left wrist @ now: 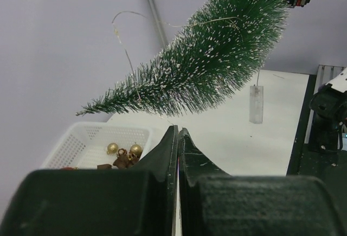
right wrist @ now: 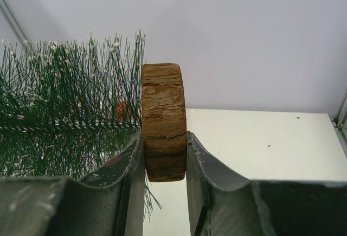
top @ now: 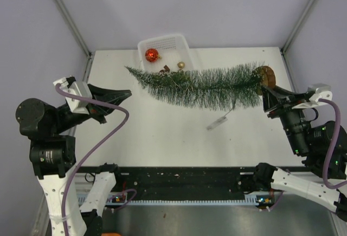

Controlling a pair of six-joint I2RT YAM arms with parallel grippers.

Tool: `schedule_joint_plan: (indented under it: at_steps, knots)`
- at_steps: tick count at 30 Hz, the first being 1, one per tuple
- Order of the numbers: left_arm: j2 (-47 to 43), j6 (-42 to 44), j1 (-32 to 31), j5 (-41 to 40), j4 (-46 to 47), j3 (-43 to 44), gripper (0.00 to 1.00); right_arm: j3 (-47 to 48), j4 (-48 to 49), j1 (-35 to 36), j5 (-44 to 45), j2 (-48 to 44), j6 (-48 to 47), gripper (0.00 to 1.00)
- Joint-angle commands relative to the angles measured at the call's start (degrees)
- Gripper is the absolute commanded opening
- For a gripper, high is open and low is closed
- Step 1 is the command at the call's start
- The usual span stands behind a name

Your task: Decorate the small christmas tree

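The small christmas tree (top: 206, 87) hangs horizontally above the table, tip to the left. My right gripper (top: 267, 94) is shut on its round wooden base (right wrist: 164, 116), with one finger on each flat face. A thin light wire (left wrist: 122, 35) loops over the bristles (left wrist: 206, 62), and its clear battery box (top: 218, 121) dangles below. My left gripper (top: 126, 93) sits just below the tree tip with its jaws pressed together. A fine strand of the wire (left wrist: 167, 120) runs down into the fingertips (left wrist: 178, 133).
A white basket (top: 162, 43) stands at the back of the table behind the tree tip. It holds a red bauble (top: 152, 55), gold baubles (left wrist: 112, 148) and small brown pieces. Grey walls and frame posts close in the back and sides.
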Motion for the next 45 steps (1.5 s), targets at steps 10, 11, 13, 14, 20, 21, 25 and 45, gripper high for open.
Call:
schedule_joint_plan:
  at_steps: [10, 11, 13, 14, 20, 21, 25, 45]
  knots:
    - [0.0, -1.6, -0.1, -4.1, 6.7, 4.7, 0.00, -0.2, 2.9, 0.5, 0.0, -0.6, 0.5, 0.00]
    - [0.2, -1.6, 0.0, -4.7, 7.1, 5.6, 0.00, -0.1, 2.8, 0.5, 0.0, -0.5, 0.5, 0.00]
    - [0.9, -1.6, 0.0, -6.8, 8.9, 6.8, 0.00, -0.2, 2.5, 0.5, -0.2, -0.5, 0.5, 0.00]
    - [1.2, -1.6, 0.0, -8.2, 10.6, 7.3, 0.00, -0.3, 2.2, 0.5, -0.4, -0.6, 0.5, 0.00]
    - [6.9, -1.4, 0.0, -12.9, 15.8, 12.1, 0.00, -0.1, -1.7, 0.5, -6.1, -1.1, 1.3, 0.00]
    - [7.9, -1.1, -0.1, -13.3, 15.7, 12.2, 0.00, 0.0, -2.5, 0.5, -8.1, -1.7, 1.6, 0.00]
    - [8.2, 3.1, 0.0, -14.4, 13.8, 8.7, 0.00, 1.3, -5.8, 0.5, -16.9, -5.2, 2.8, 0.00]
    - [-6.7, -5.3, 0.0, -6.3, 9.5, -7.8, 0.00, 1.4, 6.8, 1.2, 1.6, 4.1, 17.3, 0.00]
